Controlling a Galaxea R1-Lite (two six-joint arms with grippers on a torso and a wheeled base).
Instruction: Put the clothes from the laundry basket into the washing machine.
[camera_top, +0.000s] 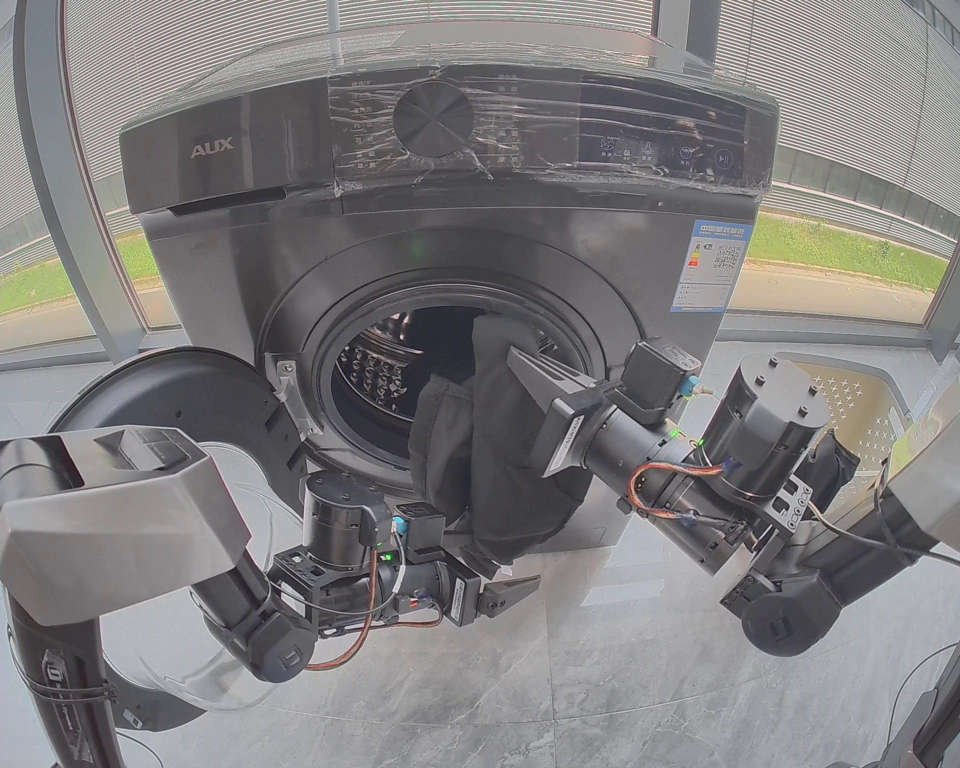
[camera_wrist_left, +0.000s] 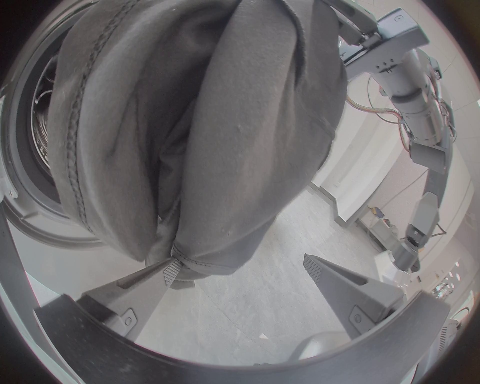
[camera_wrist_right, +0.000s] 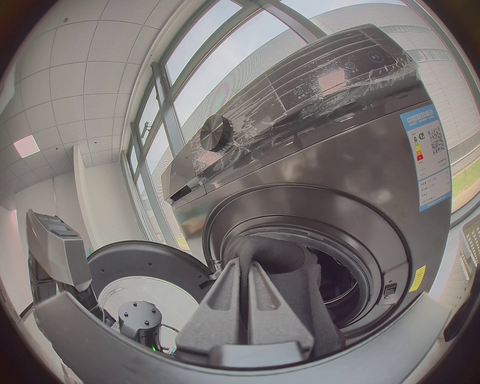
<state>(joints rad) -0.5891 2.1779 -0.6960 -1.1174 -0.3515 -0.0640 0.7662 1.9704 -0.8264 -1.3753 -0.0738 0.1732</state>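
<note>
A dark grey garment (camera_top: 480, 450) hangs in front of the washing machine's round opening (camera_top: 400, 360), its top just inside the rim and its lower part draped below the opening. My right gripper (camera_top: 516, 360) is shut on the garment's upper part; in the right wrist view the fingers (camera_wrist_right: 272, 310) pinch the cloth (camera_wrist_right: 305, 285) at the drum's mouth. My left gripper (camera_top: 515, 592) is low, under the garment, and open. In the left wrist view the garment's (camera_wrist_left: 200, 125) bottom hem touches one fingertip (camera_wrist_left: 170, 272). The white laundry basket (camera_top: 860, 400) stands to the right of the machine.
The machine's round door (camera_top: 180, 400) is swung open to the left, beside my left arm. The dark grey washing machine (camera_top: 450, 210) stands before large windows. Grey tiled floor (camera_top: 620, 660) lies in front of it.
</note>
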